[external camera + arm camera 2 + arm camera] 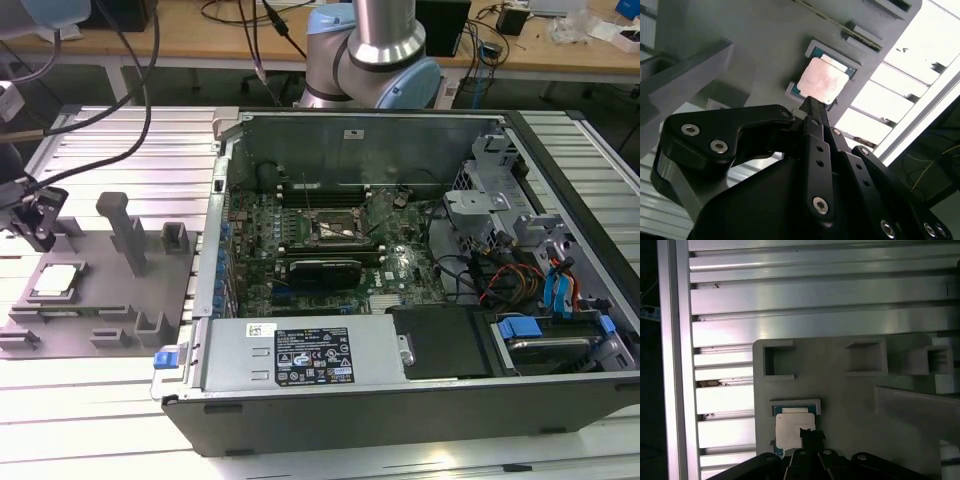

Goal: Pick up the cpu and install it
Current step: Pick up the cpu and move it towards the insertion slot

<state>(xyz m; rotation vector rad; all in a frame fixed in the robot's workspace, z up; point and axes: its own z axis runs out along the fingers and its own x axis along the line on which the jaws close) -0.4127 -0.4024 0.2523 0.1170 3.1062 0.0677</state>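
The gripper, fingertips pressed together with nothing between them, hangs over the cpu and covers its near edge in both wrist views; they do not touch. The cpu lies flat in a recess of the grey fixture, at the exterior view's left.

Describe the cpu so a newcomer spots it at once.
On the exterior view's left, beside the open PC case, lies a grey plate with upright blocks. In a shallow recess near that plate's left edge sits the cpu: the one flat silver-white square among grey plastic shapes.
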